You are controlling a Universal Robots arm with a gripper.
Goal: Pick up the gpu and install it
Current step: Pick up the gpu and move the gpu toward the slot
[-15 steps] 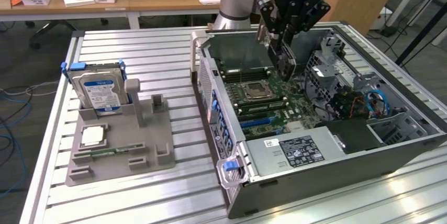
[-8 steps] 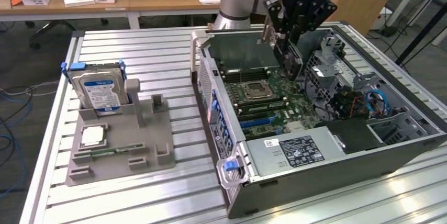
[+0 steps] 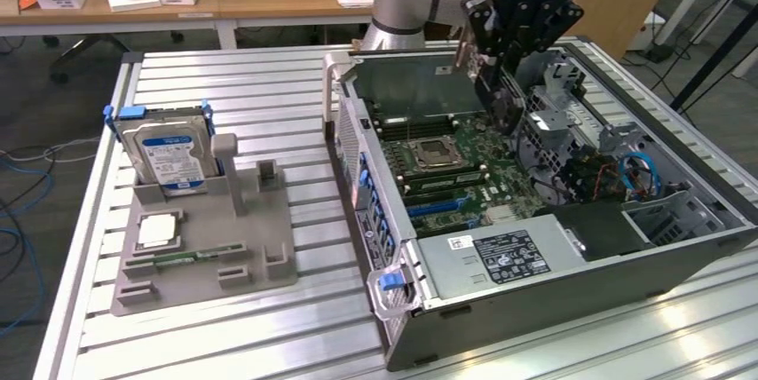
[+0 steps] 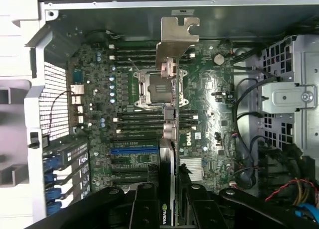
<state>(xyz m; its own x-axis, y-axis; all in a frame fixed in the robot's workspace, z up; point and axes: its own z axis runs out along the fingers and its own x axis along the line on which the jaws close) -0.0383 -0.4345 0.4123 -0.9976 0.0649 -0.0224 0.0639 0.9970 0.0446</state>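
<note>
End effector (image 4: 169, 201) pinching gpu (image 4: 169, 124) edge-on over motherboard (image 4: 214, 104); any tilt and bracket (image 4: 177, 40) could snag case wall (image 4: 124, 17), card jams crooked.

Exterior view: raised, angled down across the table (image 3: 237, 78), taking in the whole open computer case (image 3: 533, 313). Wrist view: close above, facing straight down into it past the hand (image 4: 168, 201). Both share the motherboard (image 3: 474, 136) and its CPU socket (image 3: 435, 155).

hard drive (image 3: 169, 156) upright in grey holder (image 3: 237, 242) on table (image 3: 237, 87)
</note>
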